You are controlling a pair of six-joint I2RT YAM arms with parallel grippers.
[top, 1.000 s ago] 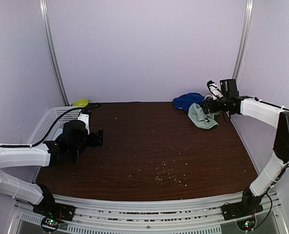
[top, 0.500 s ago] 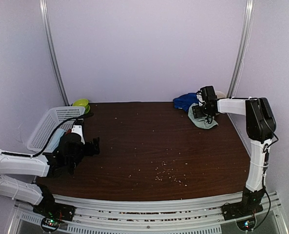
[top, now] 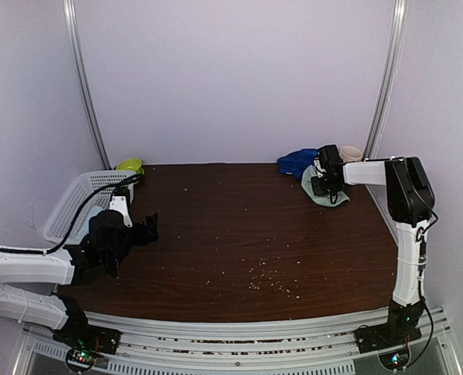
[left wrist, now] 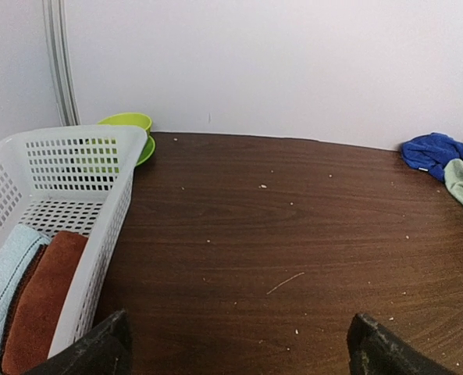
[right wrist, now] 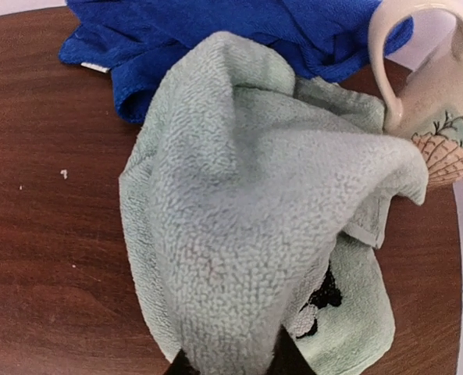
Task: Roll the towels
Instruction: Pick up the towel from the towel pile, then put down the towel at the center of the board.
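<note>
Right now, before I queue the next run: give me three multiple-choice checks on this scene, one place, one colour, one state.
1. Where does the white basket stand?
A. far right corner
B. left edge of the table
C. table centre

2. What colour is the towel bunched between the right fingers?
A. mint green
B. royal blue
C. yellow

3. How are the left fingers?
A. shut on a towel
B. shut on the basket rim
C. open, holding nothing

Key:
1 B, the top view shows the basket beside the left arm at that edge.
2 A, the right wrist view shows the mint-green towel pinched there, with the blue towel lying behind it.
3 C, the left wrist view shows them wide apart over bare wood.
</note>
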